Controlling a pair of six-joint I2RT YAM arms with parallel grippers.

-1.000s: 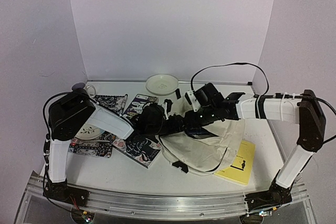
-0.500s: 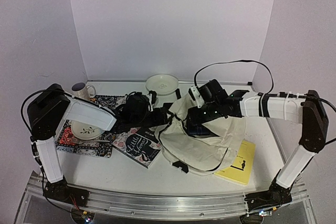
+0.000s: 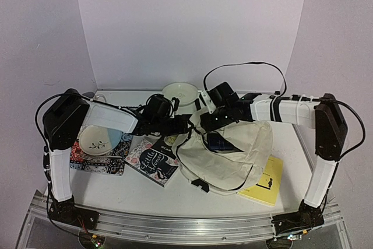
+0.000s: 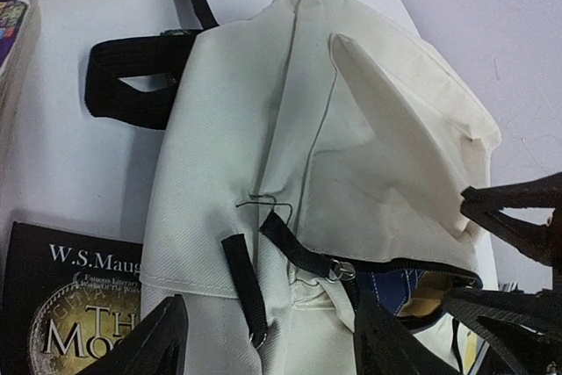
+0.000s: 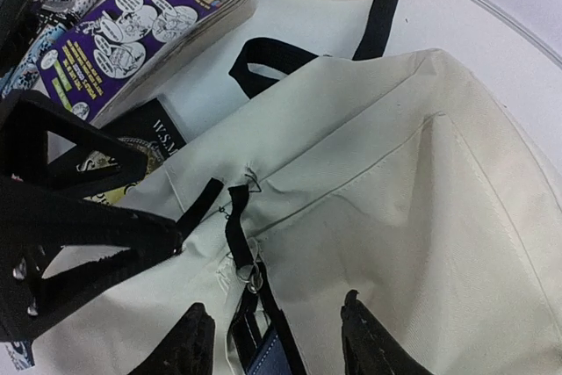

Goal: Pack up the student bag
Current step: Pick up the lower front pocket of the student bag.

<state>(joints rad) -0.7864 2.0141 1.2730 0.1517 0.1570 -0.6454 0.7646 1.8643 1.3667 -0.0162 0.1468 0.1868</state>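
The cream student bag [image 3: 230,158] lies at the table's centre with its zipper partly open. A blue book [image 4: 395,292] shows inside the opening. My left gripper [image 3: 187,125] is open at the bag's upper left corner. In the left wrist view the left gripper [image 4: 268,350] straddles the fabric by the black zipper pull [image 4: 299,248] and holds nothing. My right gripper [image 3: 205,122] is open just above the same corner. In the right wrist view the right gripper [image 5: 277,344] hovers over the zipper pull [image 5: 239,226], and the bag [image 5: 413,173] fills that view.
A dark "Little" book [image 3: 152,162] and a W.S. Maugham book [image 4: 61,313] lie left of the bag. A yellow book [image 3: 265,180] lies at its right. A purple comic [image 5: 132,32] and a white plate [image 3: 179,93] are behind. A dish [image 3: 99,139] sits on a patterned placemat [image 3: 99,164].
My left gripper drew back to the left, then reached right again to the bag's upper left corner. My right gripper shifted left and back, and the bag stayed about where it was.
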